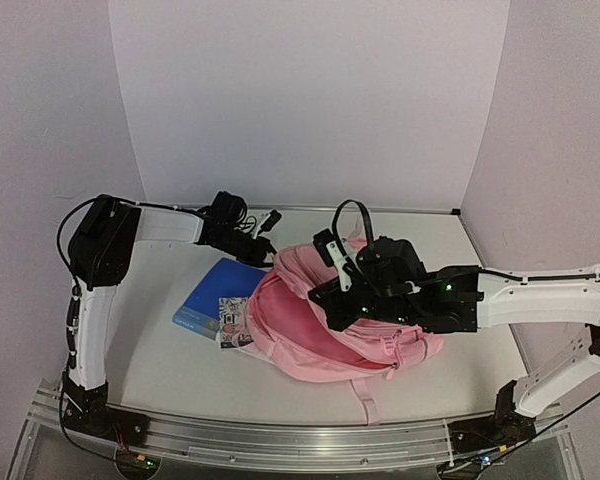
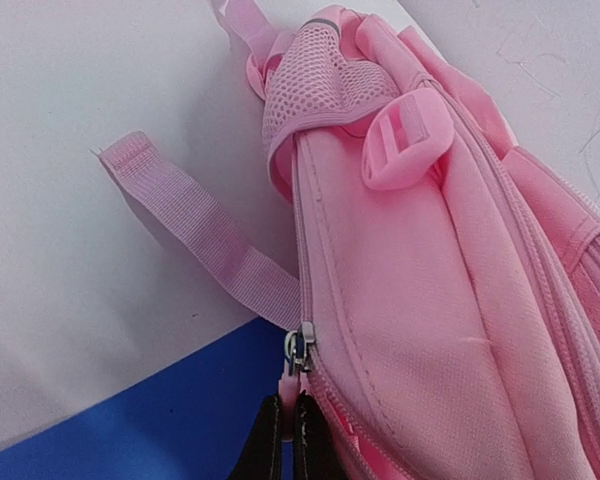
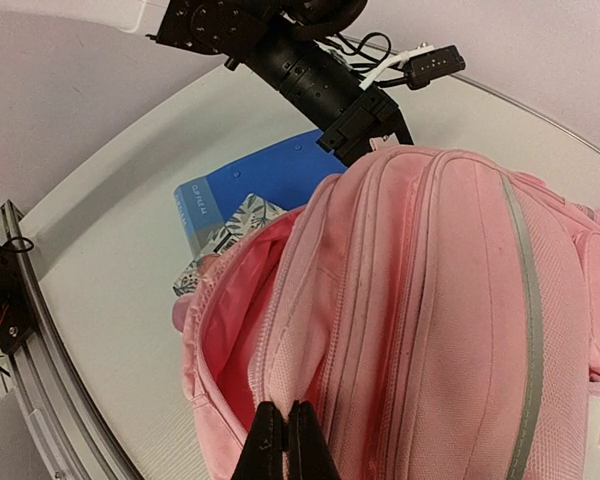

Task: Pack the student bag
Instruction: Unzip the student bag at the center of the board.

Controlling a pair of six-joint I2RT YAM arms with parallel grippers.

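The student bag [image 1: 320, 335], soft and pink, lies in the middle of the table with its main compartment gaping toward the left. The opening shows darker pink lining [image 3: 235, 320]. My left gripper [image 2: 288, 440] is shut on the pink pull tab of the zipper slider [image 2: 300, 350] at the bag's far-left corner [image 1: 277, 258]. My right gripper [image 3: 285, 445] is shut on the fabric edge of the bag's opening, pinching the zipper band. In the top view the right gripper [image 1: 332, 305] sits over the bag's middle.
A blue book [image 1: 215, 285] and a patterned booklet [image 1: 235, 325] lie partly under the bag's left side, also seen as blue book [image 3: 265, 180] and booklet [image 3: 230, 225]. A loose pink strap [image 2: 195, 225] trails over the table. White walls enclose three sides.
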